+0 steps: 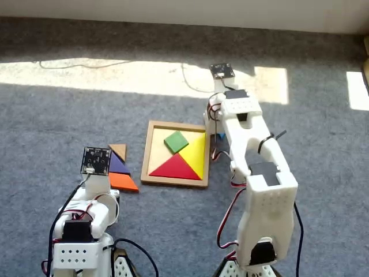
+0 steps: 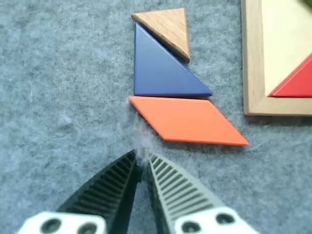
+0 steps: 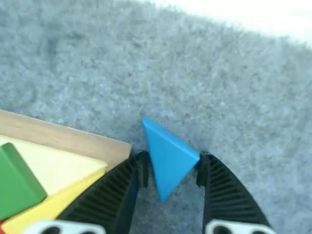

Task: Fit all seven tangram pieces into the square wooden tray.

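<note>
The square wooden tray (image 1: 151, 164) holds a green square (image 1: 176, 141), a yellow triangle (image 1: 197, 154) and a red triangle (image 1: 174, 168). Left of it on the carpet lie a wooden triangle (image 2: 168, 27), a dark blue triangle (image 2: 158, 68) and an orange parallelogram (image 2: 187, 120) in a row. My left gripper (image 2: 142, 163) is shut and empty, just short of the parallelogram. My right gripper (image 3: 171, 165) is part open around a light blue triangle (image 3: 168, 153), lying flat on the carpet just outside the tray's corner (image 3: 73, 139). A bit of that triangle (image 1: 221, 136) peeks from under the right arm.
Grey carpet surrounds the tray. A sunlit strip (image 1: 115, 78) crosses the floor behind it, with a thin cable (image 1: 190, 83) lying there. The right arm (image 1: 253, 150) stretches along the tray's right side.
</note>
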You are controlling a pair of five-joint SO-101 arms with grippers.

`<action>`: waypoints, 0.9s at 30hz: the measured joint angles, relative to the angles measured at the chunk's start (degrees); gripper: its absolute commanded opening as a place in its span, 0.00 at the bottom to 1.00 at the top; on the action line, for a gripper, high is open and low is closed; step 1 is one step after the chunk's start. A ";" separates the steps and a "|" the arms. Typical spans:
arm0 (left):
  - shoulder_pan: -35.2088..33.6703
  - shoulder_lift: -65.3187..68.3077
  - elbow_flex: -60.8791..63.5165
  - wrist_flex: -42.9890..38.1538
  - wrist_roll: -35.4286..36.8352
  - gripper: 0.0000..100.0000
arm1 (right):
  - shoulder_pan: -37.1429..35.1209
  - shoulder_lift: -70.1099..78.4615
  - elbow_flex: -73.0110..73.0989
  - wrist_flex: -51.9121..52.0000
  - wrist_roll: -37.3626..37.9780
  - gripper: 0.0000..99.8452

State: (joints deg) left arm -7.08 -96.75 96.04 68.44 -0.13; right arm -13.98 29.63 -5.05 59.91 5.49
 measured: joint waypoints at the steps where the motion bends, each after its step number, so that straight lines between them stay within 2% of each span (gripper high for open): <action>1: 0.00 0.00 0.00 0.00 0.00 0.01 | 0.00 0.00 0.00 0.00 0.09 0.17; 9: 0.00 0.00 0.00 0.00 0.00 0.01 | 0.00 0.00 0.09 -1.23 0.79 0.17; 15: 0.00 0.00 0.00 0.00 0.00 0.01 | 0.62 0.00 0.09 -1.32 4.04 0.06; 27: 0.00 0.00 0.00 0.00 0.00 0.01 | 2.20 -1.67 0.18 0.26 4.40 0.06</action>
State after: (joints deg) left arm -7.08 -96.75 96.04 68.44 -0.13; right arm -11.78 27.96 -4.88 60.18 9.89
